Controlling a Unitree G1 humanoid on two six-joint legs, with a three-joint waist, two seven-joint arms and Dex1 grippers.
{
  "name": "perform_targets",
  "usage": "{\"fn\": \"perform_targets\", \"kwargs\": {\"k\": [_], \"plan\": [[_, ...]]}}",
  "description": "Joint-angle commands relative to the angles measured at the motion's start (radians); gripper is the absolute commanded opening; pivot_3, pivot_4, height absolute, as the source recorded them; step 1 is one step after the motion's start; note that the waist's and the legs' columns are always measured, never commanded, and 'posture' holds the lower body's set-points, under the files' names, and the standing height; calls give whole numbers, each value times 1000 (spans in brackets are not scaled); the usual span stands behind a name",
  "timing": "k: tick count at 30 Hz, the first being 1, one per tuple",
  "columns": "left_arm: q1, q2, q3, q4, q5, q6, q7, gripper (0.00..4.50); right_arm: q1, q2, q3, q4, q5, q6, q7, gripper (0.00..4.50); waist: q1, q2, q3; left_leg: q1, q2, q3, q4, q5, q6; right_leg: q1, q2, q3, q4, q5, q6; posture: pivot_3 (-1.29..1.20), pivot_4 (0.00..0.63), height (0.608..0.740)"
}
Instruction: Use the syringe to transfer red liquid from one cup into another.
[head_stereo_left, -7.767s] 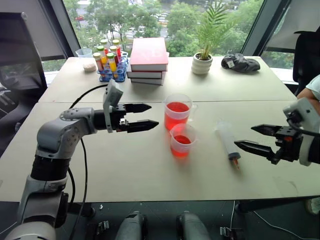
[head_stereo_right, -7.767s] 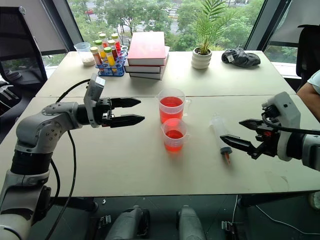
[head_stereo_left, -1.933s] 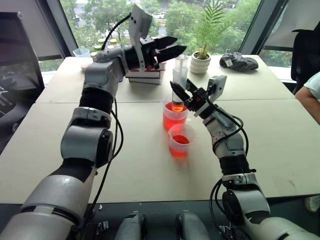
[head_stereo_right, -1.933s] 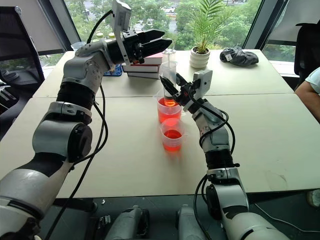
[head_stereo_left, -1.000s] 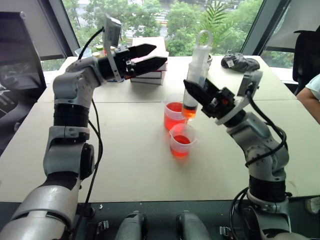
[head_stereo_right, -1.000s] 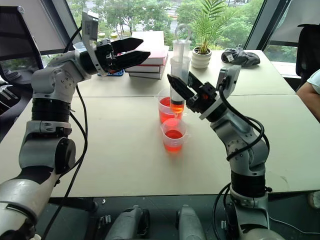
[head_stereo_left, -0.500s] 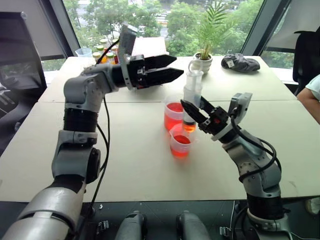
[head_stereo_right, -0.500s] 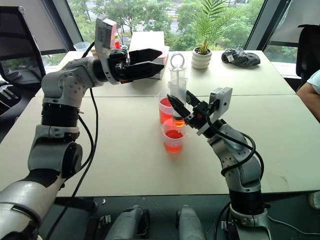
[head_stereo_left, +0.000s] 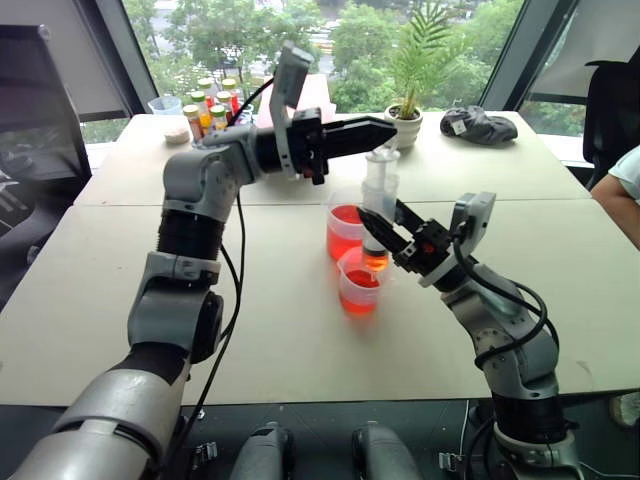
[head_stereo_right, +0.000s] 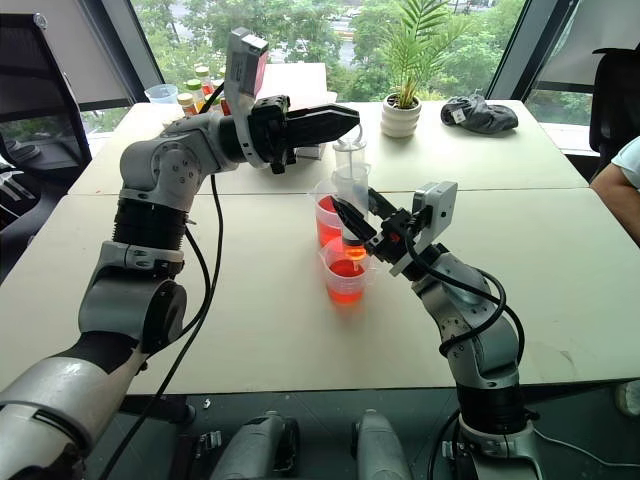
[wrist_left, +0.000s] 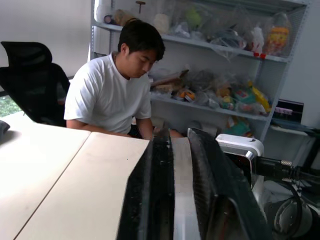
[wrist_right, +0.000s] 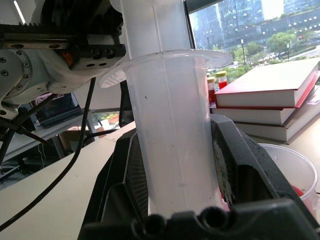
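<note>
Syringe (head_stereo_left: 379, 205) upright in right pincer (head_stereo_left: 385, 233)

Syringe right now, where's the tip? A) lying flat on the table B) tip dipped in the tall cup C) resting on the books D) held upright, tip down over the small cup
D: the right claw grips the syringe upright by its barrel, its tip just above the small cup, in front of the tall cup.

Upright clear syringe (head_stereo_left: 379, 205) points its orange tip into smaller cup (head_stereo_left: 361, 282) beside taller red-filled cup (head_stereo_left: 346, 231).
</note>
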Motion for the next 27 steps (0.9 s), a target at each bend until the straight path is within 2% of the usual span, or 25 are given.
{"fn": "perform_targets", "kwargs": {"k": [1,15,27], "plan": [[-12,10,-12,-47,-20,7,-36,25,-19,-2,-6,-43,2,-22,-2,1405,0,0,0,0,0,0,0,0,0,0,0,0,0,0,0,0,150,740],[100,18,-108,-117,38,-16,-47,25,-148,-43,-70,-118,72,69,-50,1405,1,0,0,0,0,0,0,0,0,0,0,0,0,0,0,0,150,740],[154,1,-135,-134,47,-12,-32,25,-199,-80,-123,-175,151,155,-97,1405,1,0,0,0,0,0,0,0,0,0,0,0,0,0,0,0,150,740]]}}
